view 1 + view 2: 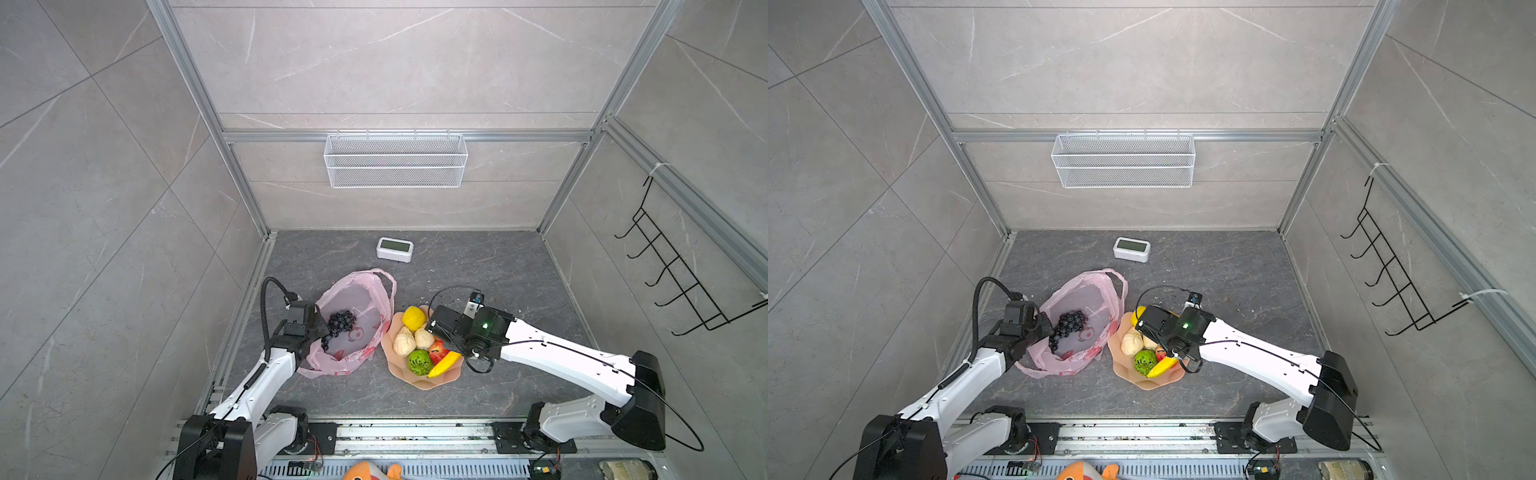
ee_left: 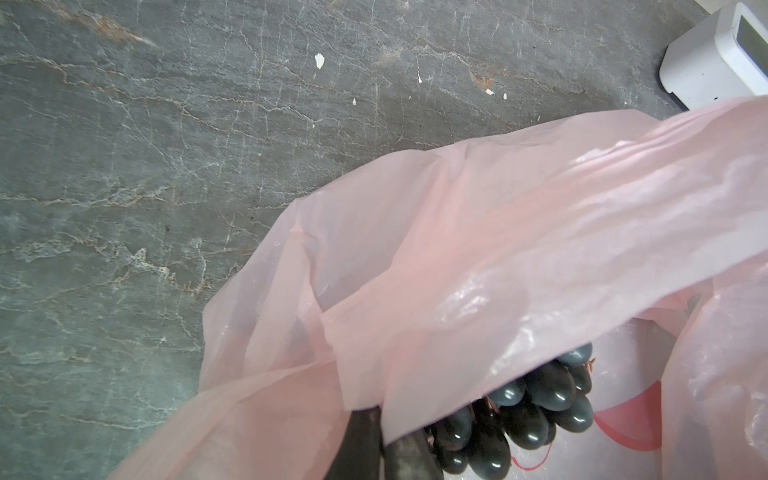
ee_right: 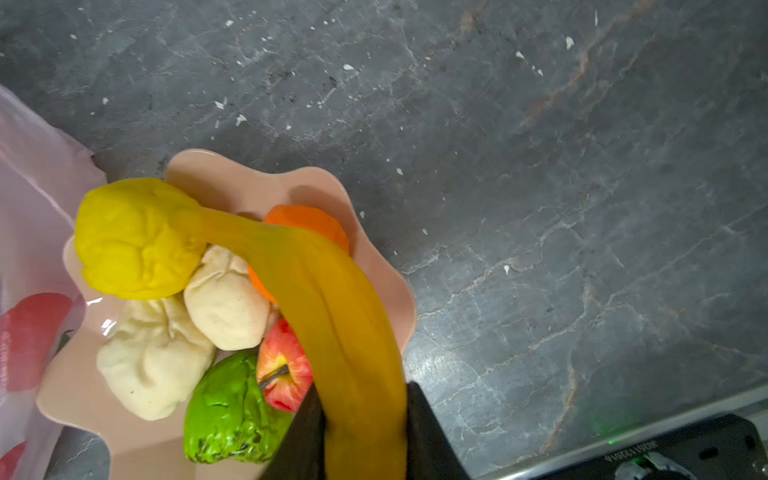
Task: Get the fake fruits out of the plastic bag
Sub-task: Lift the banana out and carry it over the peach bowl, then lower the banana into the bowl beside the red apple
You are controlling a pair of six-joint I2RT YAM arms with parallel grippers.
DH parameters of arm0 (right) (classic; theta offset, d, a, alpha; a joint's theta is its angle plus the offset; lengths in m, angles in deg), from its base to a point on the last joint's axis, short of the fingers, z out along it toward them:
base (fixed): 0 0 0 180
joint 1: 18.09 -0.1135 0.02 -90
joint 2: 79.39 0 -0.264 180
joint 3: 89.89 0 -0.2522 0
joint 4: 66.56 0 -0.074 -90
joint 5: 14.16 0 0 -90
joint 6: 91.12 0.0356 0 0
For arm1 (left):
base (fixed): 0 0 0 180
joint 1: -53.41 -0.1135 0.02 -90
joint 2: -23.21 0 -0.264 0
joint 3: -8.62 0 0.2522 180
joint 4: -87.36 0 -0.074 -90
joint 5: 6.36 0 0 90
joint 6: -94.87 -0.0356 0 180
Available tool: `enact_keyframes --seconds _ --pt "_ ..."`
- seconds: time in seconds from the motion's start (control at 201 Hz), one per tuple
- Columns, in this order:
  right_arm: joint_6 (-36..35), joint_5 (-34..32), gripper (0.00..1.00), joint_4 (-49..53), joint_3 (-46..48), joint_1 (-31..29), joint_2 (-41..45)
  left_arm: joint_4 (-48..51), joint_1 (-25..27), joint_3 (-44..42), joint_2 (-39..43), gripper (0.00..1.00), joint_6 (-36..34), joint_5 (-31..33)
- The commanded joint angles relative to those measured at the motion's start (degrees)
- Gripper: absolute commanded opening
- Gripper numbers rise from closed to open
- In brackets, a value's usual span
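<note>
The left gripper (image 2: 380, 428) is pinched tight on the edge of the pink plastic bag (image 1: 365, 291), and the grape bunch (image 1: 341, 322) lies inside. The right gripper (image 3: 361, 419) holds the banana (image 3: 328, 307) over the bowl (image 1: 419, 381), where the other fruits (image 1: 404, 341) sit

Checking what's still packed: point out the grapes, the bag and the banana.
grapes (image 1: 340, 322): in a top view, middle of the bunch.
bag (image 1: 353, 293): in a top view, bare wall beyond the grapes.
banana (image 3: 332, 316): right wrist view, middle of its body.
</note>
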Motion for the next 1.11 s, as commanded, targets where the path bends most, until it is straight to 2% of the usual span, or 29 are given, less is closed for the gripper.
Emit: enact_keyframes --seconds 0.0,0.159,0.478,1.1 --pt "9.08 1.29 0.22 -0.26 2.97 -0.09 2.73 -0.98 0.28 0.93 0.75 0.00 0.24 -0.51" --pt "13.44 2.46 0.22 -0.67 5.04 -0.35 3.90 -1.15 0.28 0.88 0.64 0.00 0.31 -0.39" --pt "17.56 7.28 0.22 -4.75 8.56 -0.60 2.52 -1.07 0.28 0.94 0.65 0.00 0.29 -0.24" --pt "18.32 9.76 0.22 -6.30 8.81 -0.56 -1.61 -1.32 1.03 0.90 0.08 0.00 0.20 0.20"
